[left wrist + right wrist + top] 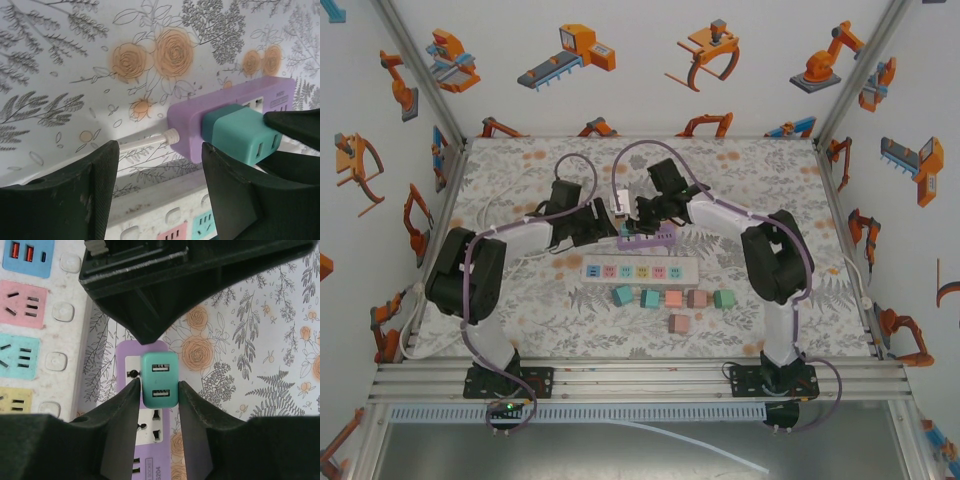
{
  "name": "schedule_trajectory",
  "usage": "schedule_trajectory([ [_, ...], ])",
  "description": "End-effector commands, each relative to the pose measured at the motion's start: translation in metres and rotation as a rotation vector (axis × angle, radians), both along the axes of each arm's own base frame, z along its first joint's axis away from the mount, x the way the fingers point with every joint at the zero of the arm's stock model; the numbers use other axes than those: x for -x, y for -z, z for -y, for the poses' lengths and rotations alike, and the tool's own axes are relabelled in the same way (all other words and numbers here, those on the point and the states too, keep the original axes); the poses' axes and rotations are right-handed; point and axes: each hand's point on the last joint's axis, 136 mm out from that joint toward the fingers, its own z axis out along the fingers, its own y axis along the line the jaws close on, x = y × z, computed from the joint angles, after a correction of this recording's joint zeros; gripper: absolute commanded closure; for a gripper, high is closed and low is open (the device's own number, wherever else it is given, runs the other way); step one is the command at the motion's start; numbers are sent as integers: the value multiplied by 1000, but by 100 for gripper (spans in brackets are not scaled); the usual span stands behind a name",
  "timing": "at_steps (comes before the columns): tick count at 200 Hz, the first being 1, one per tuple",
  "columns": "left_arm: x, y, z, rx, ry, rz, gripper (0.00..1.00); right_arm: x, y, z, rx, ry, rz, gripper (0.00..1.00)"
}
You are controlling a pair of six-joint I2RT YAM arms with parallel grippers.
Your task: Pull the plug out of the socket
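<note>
Prongs of the teal plug (159,379) are hidden inside the purple socket strip (185,125), whose far end runs out of frame. The plug sits between the fingers of the right gripper (159,392), clamped on both sides. Its USB face points toward that wrist, longer side along the strip. On the left gripper (160,190) the jaws stand apart, with the strip just beyond their tips.

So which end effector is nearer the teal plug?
Right. The right end effector clamps the teal plug on both sides; the left end effector is open at the cord end of the purple socket strip, beside the plug.
</note>
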Motion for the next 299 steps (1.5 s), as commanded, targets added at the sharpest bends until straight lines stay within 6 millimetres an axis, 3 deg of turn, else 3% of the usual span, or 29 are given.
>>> schedule_trajectory([
  [1, 1, 3, 11, 18, 40, -37, 37, -2, -1, -3, -16, -11, -25, 66],
  [29, 4, 16, 7, -37, 41, -60, 38, -2, -5, -4, -26, -10, -42, 71],
  [92, 18, 56, 0, -233, 108, -147, 42, -9, -16, -10, -69, 21, -46, 72],
  [126, 26, 68, -2, -251, 113, -176, 42, -10, -21, -12, -86, 28, -47, 74],
  [299, 28, 77, -17, -317, 85, -181, 43, -15, -49, -4, -117, 71, -36, 86],
])
